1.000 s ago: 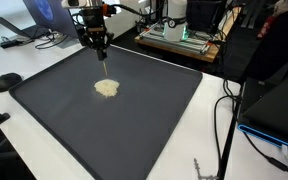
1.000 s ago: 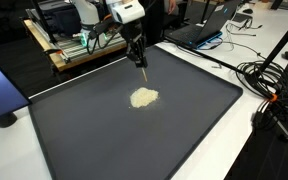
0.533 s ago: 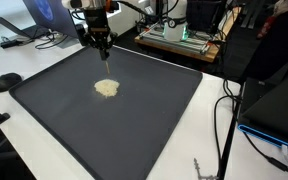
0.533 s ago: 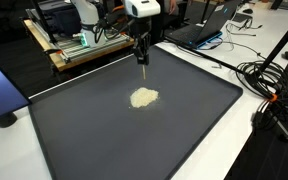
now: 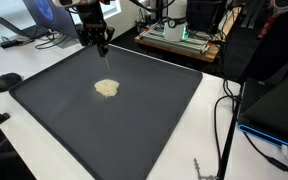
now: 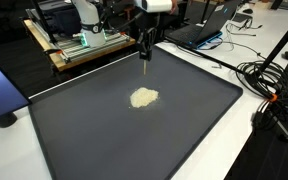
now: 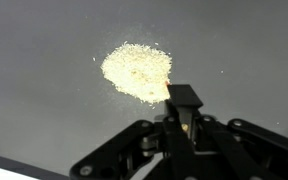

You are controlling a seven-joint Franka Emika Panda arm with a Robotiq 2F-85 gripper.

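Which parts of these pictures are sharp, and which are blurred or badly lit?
Wrist view: the pale powder pile is sharp and bright, while the gripper near the lens is dark and soft. Both exterior views: the dark mat shows no strong glare.

- My black metal hand [image 7: 184, 115] is matt black all over, fingers and linkages alike.
- The pale beige grainy heap [image 7: 137, 72] below it is cream-yellow, finely speckled, with a few stray light specks at its edge.
- The dark grey flat mat [image 7: 44, 100] is a plain charcoal with no pattern.
- The white tabletop [image 5: 209, 135] around the mat is plain white.
- The black tangled cables [image 6: 269, 85] stand out dark against that white.
- The open laptop screen [image 5: 46, 10] glows blue.
- The light wooden frame [image 6: 74, 55] is pale tan.
- The small round black object [image 5: 6, 80] is glossy black.
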